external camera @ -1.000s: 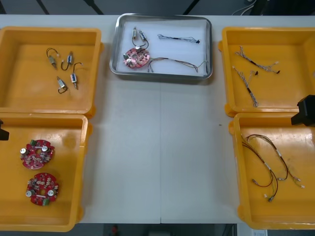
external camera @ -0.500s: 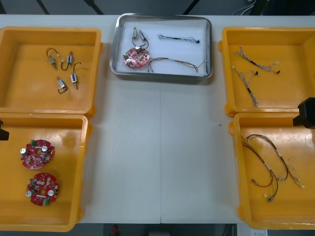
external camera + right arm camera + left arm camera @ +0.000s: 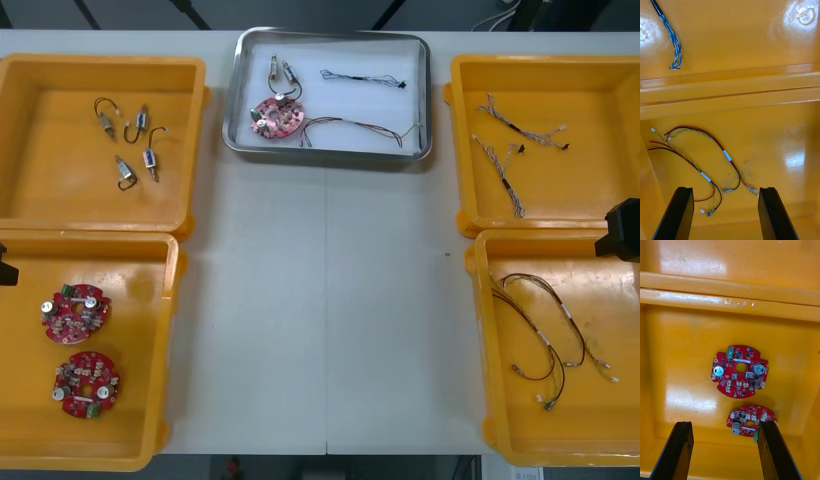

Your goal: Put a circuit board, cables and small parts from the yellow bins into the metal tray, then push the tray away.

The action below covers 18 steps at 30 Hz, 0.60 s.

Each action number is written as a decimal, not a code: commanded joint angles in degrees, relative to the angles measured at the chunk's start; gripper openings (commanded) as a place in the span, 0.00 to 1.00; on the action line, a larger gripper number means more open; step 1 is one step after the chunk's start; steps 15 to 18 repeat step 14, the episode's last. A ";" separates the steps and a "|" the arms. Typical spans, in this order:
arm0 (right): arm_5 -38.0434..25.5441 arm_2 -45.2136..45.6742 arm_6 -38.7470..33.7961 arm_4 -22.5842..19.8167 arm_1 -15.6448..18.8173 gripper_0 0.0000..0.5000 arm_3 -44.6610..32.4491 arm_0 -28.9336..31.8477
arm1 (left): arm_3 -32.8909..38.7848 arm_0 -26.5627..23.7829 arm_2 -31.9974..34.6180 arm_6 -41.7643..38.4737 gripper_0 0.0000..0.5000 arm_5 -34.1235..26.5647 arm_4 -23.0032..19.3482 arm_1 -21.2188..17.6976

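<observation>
On the light table (image 3: 330, 330), nearest the robot, the left gripper (image 3: 725, 425) hangs over the near left bin (image 3: 170, 340) with its claw wide and nothing in it. The two circuit boards (image 3: 80, 345) lie on that bin's floor, one close ahead of a fingertip and the other a little beyond. At the other side the right gripper (image 3: 725, 190) hangs over the near right bin (image 3: 478, 340), its claw also wide and bare, with the red and yellow cables (image 3: 696, 165) looped on the floor ahead of the fingers. Farther off, the far left bin (image 3: 60, 200) holds four small metal parts (image 3: 130, 145) with short wires, and the far right bin (image 3: 455, 150) holds blue and white cables (image 3: 505, 165). Farthest, between those two bins at the table's far edge, stands the metal tray (image 3: 330, 152), white inside. In it lie a tray board (image 3: 278, 116), tray parts (image 3: 282, 72) just beyond and touching it, a black cable (image 3: 362, 77), and a thin long cable (image 3: 360, 128) whose colours cannot be told.
</observation>
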State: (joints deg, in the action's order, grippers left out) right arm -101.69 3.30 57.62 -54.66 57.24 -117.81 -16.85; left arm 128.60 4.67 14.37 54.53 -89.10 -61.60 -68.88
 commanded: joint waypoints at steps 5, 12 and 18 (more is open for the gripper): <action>0.35 1.63 2.67 0.52 -0.29 1.00 -1.28 0.67 | 0.33 1.31 1.80 3.92 1.00 0.51 -0.10 -2.49; 0.35 1.63 2.67 0.52 -0.29 1.00 -1.28 0.67 | 0.33 1.31 1.80 3.92 1.00 0.51 -0.10 -2.49; 0.35 1.63 2.67 0.52 -0.29 1.00 -1.28 0.67 | 0.33 1.31 1.80 3.92 1.00 0.51 -0.10 -2.49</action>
